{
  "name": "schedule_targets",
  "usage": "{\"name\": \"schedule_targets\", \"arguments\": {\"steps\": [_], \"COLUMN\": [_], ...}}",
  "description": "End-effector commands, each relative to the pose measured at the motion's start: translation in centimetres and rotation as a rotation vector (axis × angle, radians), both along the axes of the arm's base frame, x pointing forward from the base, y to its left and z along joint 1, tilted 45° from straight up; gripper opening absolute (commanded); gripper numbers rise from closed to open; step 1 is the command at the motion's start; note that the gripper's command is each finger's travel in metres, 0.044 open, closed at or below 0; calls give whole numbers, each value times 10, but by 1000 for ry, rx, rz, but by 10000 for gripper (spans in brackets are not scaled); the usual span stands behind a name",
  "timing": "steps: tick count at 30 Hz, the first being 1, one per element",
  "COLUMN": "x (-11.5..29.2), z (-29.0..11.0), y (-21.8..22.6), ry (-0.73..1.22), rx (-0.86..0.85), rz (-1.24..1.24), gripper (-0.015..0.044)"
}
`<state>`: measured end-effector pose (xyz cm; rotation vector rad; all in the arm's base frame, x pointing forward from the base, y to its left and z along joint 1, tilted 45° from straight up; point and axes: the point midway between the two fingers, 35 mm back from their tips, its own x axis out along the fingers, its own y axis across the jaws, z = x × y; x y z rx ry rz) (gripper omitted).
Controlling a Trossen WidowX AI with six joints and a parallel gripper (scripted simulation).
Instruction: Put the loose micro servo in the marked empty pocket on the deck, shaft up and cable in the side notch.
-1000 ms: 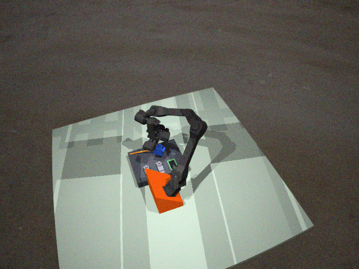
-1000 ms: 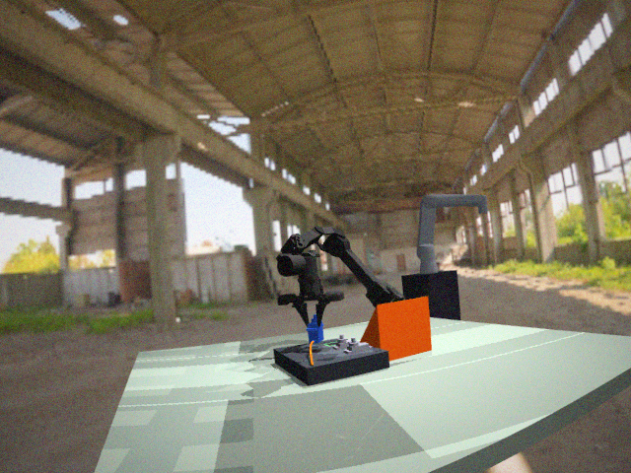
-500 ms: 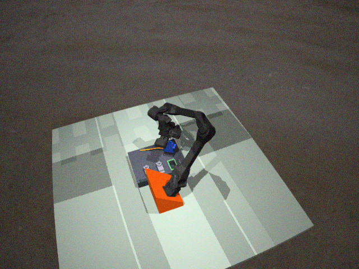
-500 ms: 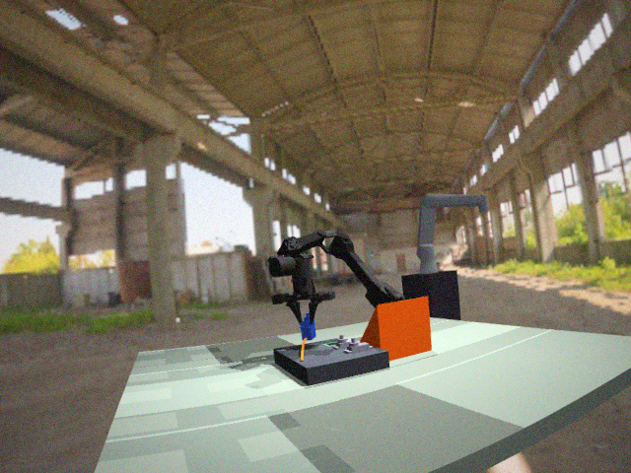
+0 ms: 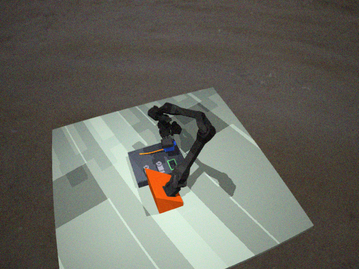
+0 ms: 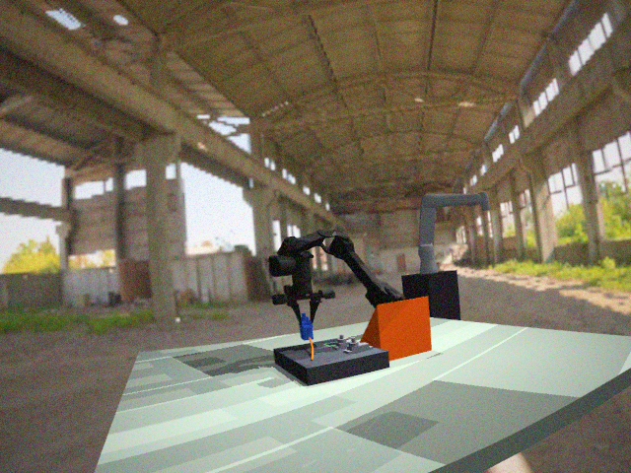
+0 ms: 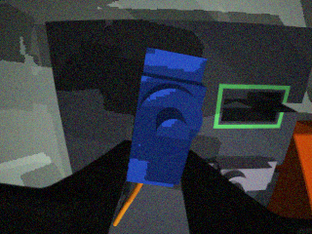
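Note:
My gripper (image 5: 168, 143) (image 6: 305, 319) (image 7: 157, 151) is shut on the blue micro servo (image 5: 171, 149) (image 6: 306, 327) (image 7: 168, 127). It holds the servo a little above the dark grey deck (image 5: 134, 171) (image 6: 331, 367) (image 7: 83, 127). The servo's orange cable (image 5: 150, 152) (image 6: 311, 350) (image 7: 128, 205) trails down toward the deck. The green-outlined empty pocket (image 5: 168, 165) (image 6: 328, 344) (image 7: 216, 107) lies to one side of the servo; in the wrist view it is to the servo's right, with its notch on its right side. The servo is not over the pocket.
Two grey servos (image 5: 159, 166) (image 5: 147, 167) (image 6: 346, 343) (image 7: 244, 175) sit mounted in the deck near the pocket. An orange wedge (image 5: 162, 191) (image 6: 399, 325) (image 7: 298, 166) holds the arm's base beside the deck. A black box (image 6: 433, 293) with a grey pipe stands behind it.

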<state>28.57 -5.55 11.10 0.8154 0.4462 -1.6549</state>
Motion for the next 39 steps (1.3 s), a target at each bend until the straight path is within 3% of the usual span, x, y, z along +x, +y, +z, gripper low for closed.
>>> {"name": "schedule_targets", "arguments": {"steps": [1, 39], "x": [0, 0], "z": [1, 1], "y": [0, 0], "ry": [95, 1005], "rx": [7, 107], "rz": [102, 1041], "gripper": [0, 0]}}
